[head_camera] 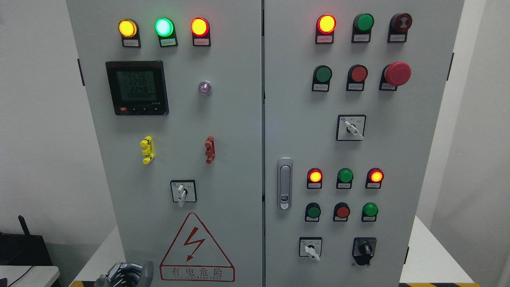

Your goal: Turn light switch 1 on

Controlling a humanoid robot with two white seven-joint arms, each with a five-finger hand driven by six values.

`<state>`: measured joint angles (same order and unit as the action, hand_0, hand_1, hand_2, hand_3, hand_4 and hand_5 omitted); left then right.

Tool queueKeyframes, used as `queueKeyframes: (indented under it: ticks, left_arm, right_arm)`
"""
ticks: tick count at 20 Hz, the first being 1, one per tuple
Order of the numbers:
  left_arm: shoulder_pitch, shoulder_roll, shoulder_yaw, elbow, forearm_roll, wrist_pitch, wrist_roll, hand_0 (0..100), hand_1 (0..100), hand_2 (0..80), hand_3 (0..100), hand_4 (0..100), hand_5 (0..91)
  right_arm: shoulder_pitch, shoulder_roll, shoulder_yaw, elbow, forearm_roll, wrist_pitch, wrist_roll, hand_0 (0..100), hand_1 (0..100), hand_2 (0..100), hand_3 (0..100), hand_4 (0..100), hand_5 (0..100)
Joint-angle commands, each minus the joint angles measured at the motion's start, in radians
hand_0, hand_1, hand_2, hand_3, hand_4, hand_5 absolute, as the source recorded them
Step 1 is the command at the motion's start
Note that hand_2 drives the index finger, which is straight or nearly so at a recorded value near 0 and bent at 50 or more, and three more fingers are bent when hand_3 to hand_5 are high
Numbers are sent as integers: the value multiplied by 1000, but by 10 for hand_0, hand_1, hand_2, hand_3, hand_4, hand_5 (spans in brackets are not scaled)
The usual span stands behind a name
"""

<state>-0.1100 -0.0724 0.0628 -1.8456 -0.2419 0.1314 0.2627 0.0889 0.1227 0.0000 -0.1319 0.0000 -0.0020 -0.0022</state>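
Control cabinet (235, 131), front view. Labels are too small to read, so it cannot be told which control is light switch 1. Four rotary controls show. The left-door selector switch (183, 192) sits low on the left door, above the red warning triangle (197, 249), with its white lever pointing down. The upper right selector switch (351, 128) is mid-height on the right door. The lower right selector switch (310, 248) and a black rotary switch (364, 249) stand side by side near that door's bottom edge.

The left hand (125, 273) shows at the bottom edge, below and left of the left-door selector switch and well apart from it. Its fingers are relaxed, the thumb stands apart from them, and it holds nothing.

Further outward: a digital meter (136, 87) under three lit lamps on the left door, a latch handle (284, 183) at the right door's inner edge, and a red mushroom button (396, 73) at upper right.
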Motion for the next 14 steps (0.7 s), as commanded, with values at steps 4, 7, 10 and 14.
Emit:
queueKeyframes:
  ticks: [4,7,10,14]
  left_arm:
    - [-79,-21,-155,-3,-36,57,53,11,427,615,853,848,695]
    - [-96,-23,-156,-3,-36,86,90,12,429,620,859,852,706]
    - [-102,-23,-156,-1,-36,96,93,13,436,621,862,854,709]
    - [-152,-24,-156,0,-36,158,115,15,448,621,862,856,711]
  right_arm:
    - [0,0,20,0,-26,1,1,120,389,0,0,0,0]
    - [0,0,20,0,-26,1,1,120,389,0,0,0,0]
    - [0,0,20,0,-26,1,1,120,389,0,0,0,0]
    - [0,0,20,0,-26,1,1,120,389,0,0,0,0]
